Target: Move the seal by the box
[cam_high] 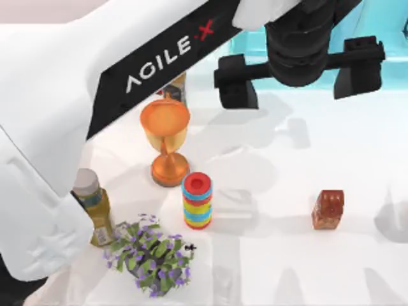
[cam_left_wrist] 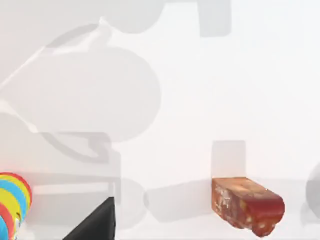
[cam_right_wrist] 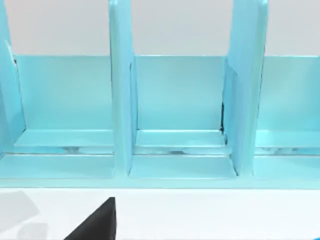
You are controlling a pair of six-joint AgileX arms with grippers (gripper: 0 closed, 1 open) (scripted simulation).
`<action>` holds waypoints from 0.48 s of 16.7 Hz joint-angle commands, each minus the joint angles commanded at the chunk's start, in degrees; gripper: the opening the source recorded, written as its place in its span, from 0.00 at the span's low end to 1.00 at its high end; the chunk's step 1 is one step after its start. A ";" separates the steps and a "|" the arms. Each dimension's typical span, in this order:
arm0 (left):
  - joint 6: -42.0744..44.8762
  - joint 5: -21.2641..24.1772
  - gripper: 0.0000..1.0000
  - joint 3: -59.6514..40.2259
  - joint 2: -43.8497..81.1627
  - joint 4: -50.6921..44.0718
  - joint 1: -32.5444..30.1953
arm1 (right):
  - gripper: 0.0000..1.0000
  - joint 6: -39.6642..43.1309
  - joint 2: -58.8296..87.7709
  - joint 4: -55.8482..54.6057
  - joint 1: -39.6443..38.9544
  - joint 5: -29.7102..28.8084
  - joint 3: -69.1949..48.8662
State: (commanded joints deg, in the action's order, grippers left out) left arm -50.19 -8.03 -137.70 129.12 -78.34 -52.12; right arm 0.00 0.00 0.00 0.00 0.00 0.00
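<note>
White arm (cam_high: 57, 108), white table (cam_high: 280, 178), turquoise cabinet (cam_right_wrist: 180, 100)

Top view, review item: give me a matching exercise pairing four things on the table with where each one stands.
Things:
1. seal
2. goblet
3. ring stack
4. plant

Places:
A. near edge, left of centre
B. alone on the right side
C. just right of the goblet's foot
D. behind the ring stack, under the left arm

Pairs: 1-B, 2-D, 3-C, 4-A
</note>
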 joint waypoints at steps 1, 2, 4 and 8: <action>-1.75 -0.27 1.00 -4.85 4.57 -2.76 -1.84 | 1.00 0.00 0.00 0.00 0.00 0.00 0.00; -3.37 -0.51 1.00 -9.39 8.83 -5.33 -3.56 | 1.00 0.00 0.00 0.00 0.00 0.00 0.00; -6.17 -0.92 1.00 -17.24 16.20 -9.78 -6.53 | 1.00 0.00 0.00 0.00 0.00 0.00 0.00; -9.63 -1.41 1.00 -26.94 25.27 -15.30 -10.22 | 1.00 0.00 0.00 0.00 0.00 0.00 0.00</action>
State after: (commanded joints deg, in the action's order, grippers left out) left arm -59.81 -9.44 -164.64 154.39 -93.65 -62.34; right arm 0.00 0.00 0.00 0.00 0.00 0.00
